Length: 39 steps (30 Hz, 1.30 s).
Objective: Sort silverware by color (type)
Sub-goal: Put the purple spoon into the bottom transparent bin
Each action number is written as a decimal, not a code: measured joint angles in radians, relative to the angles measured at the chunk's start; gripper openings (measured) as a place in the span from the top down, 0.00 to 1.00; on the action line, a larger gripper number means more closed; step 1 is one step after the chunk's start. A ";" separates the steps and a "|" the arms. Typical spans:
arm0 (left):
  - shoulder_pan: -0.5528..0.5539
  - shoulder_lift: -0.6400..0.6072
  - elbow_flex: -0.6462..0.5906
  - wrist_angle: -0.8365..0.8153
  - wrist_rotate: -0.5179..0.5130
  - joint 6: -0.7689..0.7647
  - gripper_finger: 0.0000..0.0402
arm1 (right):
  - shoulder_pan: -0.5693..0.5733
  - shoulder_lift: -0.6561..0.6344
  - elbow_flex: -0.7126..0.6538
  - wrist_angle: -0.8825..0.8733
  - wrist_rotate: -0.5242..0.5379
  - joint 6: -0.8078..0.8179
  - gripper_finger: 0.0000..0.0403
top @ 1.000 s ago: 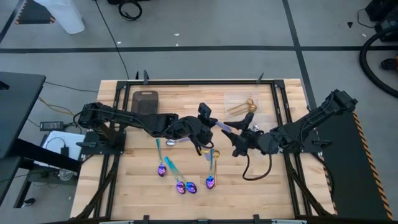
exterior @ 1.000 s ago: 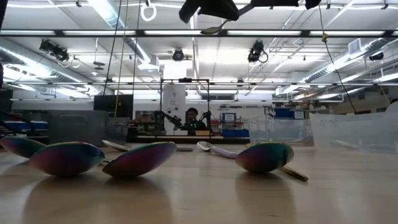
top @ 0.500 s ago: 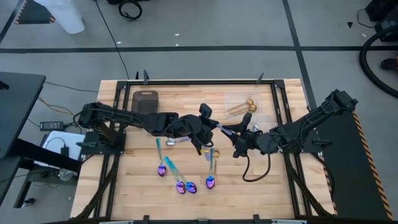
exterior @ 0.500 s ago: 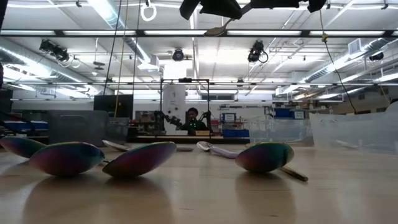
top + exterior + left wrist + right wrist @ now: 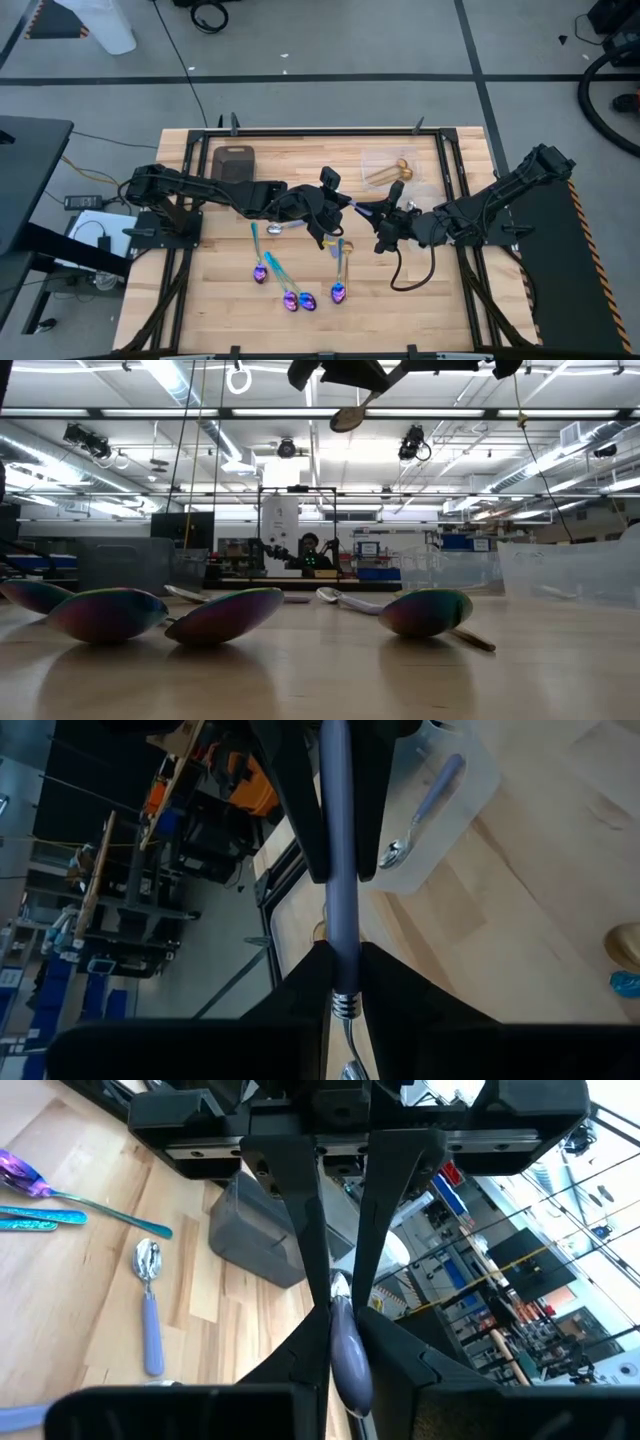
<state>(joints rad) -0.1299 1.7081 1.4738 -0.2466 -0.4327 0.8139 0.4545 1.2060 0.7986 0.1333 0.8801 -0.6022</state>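
Observation:
A silver spoon with a lavender handle hangs in the air between my two grippers over the table's middle; its bowl shows at the top of the low view. My left gripper reaches in from the left and my right gripper from the right, both shut on it. Several iridescent spoons with teal handles lie flat toward the near edge. Another lavender-handled spoon lies on the wood. Gold spoons rest in a clear container. My left gripper pinches the spoon at the neck end of its lavender handle, beside the metal ferrule. It comes level from the table's left, fingers along the handle. The spoon is lifted clear. My right gripper pinches the same handle near its rounded free end, level from the table's right, fingers along it.
A dark grey tray sits at the far left of the table. A clear container with one lavender-handled spoon stands beyond the grippers. A black cable loop lies by the right arm. Bare wood shows at the near right.
The right gripper has edged slightly toward the left gripper. The held spoon has tipped: in the low view its bowl hangs lower and steeper than before.

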 joint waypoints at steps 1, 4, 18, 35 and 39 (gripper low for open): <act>0.001 0.000 0.000 0.000 -0.005 -0.007 0.87 | 0.000 0.000 0.000 0.000 0.000 0.000 0.86; 0.002 0.000 0.000 -0.007 -0.012 -0.017 0.83 | -0.001 0.000 0.000 0.000 -0.003 0.001 0.86; -0.050 -0.008 0.000 -0.057 -0.187 -0.114 0.56 | 0.002 0.000 0.000 -0.012 0.014 0.012 0.86; -0.078 -0.022 -0.100 -0.305 -0.222 -0.405 0.65 | -0.010 -0.032 0.000 -0.187 0.105 0.161 0.86; -0.077 -0.021 -0.146 -0.305 -0.222 -0.448 0.65 | -0.027 -0.065 0.000 -0.258 0.102 0.248 0.86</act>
<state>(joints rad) -0.2066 1.6867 1.3282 -0.5517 -0.6544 0.3657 0.4272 1.1413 0.7986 -0.1246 0.9819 -0.3545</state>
